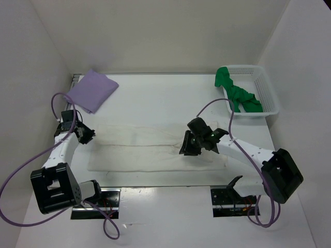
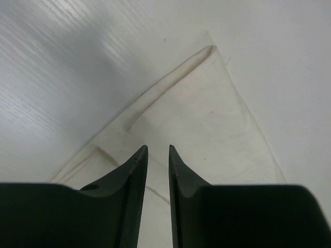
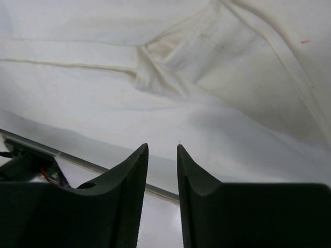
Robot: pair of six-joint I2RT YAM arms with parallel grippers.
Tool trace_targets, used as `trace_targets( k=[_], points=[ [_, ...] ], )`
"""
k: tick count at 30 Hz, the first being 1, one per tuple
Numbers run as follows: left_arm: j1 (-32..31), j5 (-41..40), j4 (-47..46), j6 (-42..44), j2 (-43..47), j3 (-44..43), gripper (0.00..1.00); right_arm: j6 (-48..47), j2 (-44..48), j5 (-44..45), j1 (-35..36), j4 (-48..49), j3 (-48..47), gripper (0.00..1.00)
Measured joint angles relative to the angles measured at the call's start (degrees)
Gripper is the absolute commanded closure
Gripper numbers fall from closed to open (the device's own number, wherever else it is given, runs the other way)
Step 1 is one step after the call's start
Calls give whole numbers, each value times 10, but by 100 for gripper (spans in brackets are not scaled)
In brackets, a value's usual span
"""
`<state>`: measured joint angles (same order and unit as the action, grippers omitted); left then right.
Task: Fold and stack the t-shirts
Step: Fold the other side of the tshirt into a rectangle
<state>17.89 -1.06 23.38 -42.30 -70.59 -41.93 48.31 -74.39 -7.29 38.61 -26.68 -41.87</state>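
Now the white shirt (image 1: 155, 147) lies flat, folded into a long band. The left gripper (image 2: 156, 150) hovers over its left end, jaws slightly apart and empty. The right gripper (image 3: 163, 147) is over its right half, jaws apart and also empty. Pinching only the top layer would likely drag the fold open. Behind its left end sits one folded purple shirt (image 1: 93, 90); behind its right end, one green shirt (image 1: 239, 93) drapes over one basket (image 1: 270, 101). Three shirts, two grippers.
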Motion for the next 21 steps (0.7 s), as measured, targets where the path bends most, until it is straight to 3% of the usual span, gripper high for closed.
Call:
trace_targets(
  k=[1,4,6,7,10,21],
  points=[
    [0,1,0,0,4,-2,70,-1,1,5,0,-1,-7,87],
    [-3,16,-9,-1,7,-8,70,-12,-17,19,-8,-7,-35,93],
    [-14,23,-19,-2,7,-9,70,-24,-40,26,-27,-9,-66,83],
    [-20,27,-23,-2,7,-9,70,-28,-45,31,-35,-8,-75,67],
    [-48,32,-28,-1,7,-9,72,-50,-68,56,-61,-10,-113,55],
    [-88,57,-50,3,3,-9,72,-103,-175,92,-79,-8,-143,52]
  ],
)
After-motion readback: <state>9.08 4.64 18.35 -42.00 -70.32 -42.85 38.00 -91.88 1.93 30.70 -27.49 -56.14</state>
